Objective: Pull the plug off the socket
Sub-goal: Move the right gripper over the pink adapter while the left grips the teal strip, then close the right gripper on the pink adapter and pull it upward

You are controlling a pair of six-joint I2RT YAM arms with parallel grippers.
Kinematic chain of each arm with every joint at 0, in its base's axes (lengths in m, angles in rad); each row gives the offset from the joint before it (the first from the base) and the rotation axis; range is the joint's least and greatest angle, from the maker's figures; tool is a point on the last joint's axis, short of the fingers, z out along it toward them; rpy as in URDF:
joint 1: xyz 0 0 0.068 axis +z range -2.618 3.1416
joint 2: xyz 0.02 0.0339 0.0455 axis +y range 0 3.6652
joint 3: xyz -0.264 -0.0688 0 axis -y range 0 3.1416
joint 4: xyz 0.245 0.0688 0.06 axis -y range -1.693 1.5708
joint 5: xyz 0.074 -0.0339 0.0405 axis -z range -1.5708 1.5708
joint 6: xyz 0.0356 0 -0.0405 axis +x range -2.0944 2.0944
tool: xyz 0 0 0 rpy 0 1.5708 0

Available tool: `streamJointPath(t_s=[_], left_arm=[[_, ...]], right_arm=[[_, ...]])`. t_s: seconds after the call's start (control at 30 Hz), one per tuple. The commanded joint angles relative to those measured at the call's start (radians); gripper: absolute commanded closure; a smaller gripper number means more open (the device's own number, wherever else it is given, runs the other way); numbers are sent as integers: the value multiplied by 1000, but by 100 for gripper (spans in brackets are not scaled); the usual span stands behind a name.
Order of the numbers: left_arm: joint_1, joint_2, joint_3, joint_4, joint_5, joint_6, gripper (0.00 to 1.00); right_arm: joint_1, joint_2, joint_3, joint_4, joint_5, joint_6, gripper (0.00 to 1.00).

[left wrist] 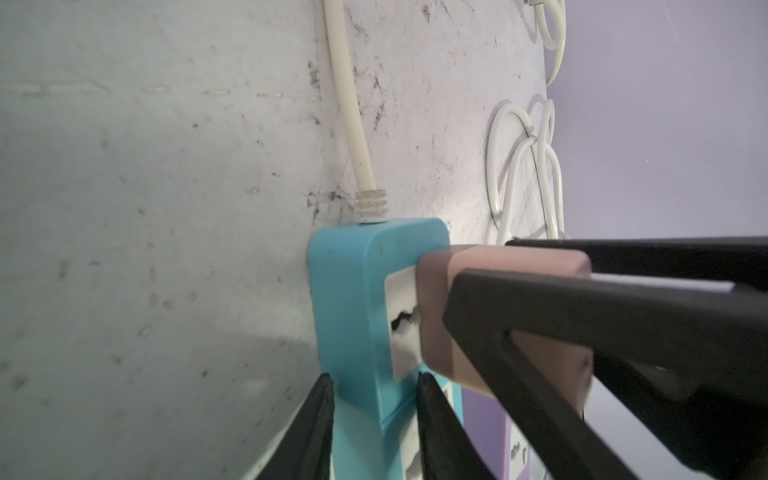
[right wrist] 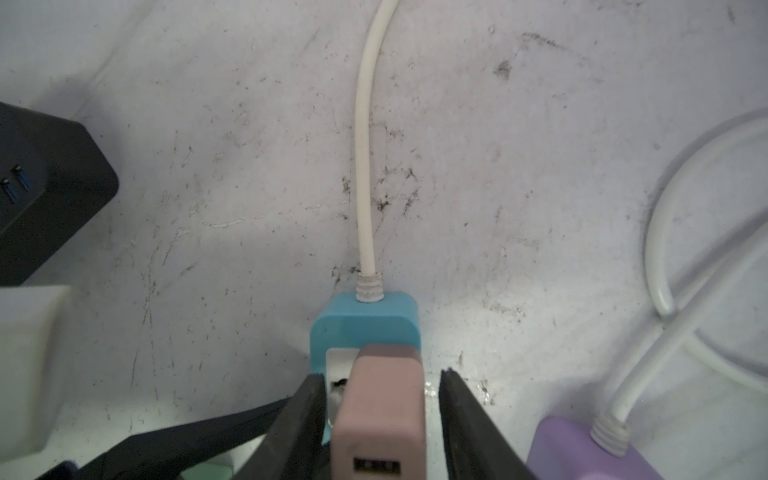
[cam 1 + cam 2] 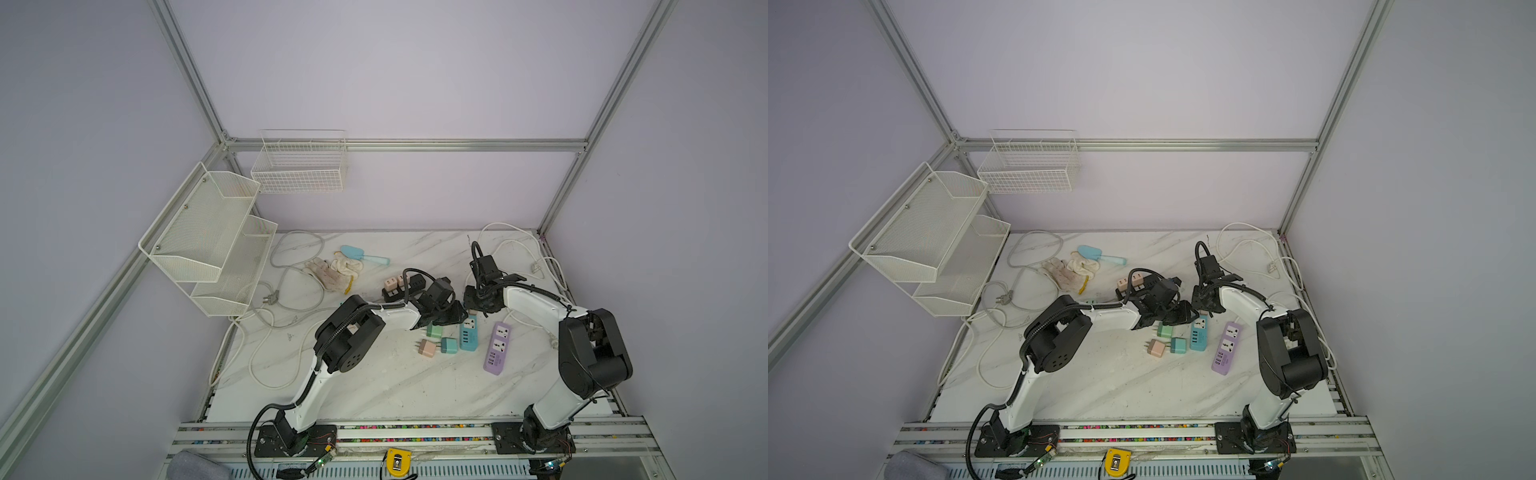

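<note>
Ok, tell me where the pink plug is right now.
In the right wrist view the pink plug sits plugged into the blue power strip at its cord end, between the fingers of the right gripper; the purple power strip lies alongside.

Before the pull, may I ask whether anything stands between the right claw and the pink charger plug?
Nothing visible does: the right claw straddles the pink charger plug seated in the blue power strip, with only narrow gaps beside it.

Robotics lab: aluminium-frame enclosure (image 3: 407, 145), plain walls (image 3: 395, 75)
</note>
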Motion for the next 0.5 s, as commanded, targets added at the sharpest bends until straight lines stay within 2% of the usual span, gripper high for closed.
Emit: streamJointPath(t_s=[0.0,0.17,0.47], left_arm=[[-3,5,23,-19,-9,5,67],[-3,-5,3,-19,-19,4,68],[-14,-17,-25,-20,-57,22,69]], right_arm=[[-7,14,-15,8,3,-9,54],[-6,28,-29,13,-15,-14,58],[-6,32,-32,13,-16,-16,73]])
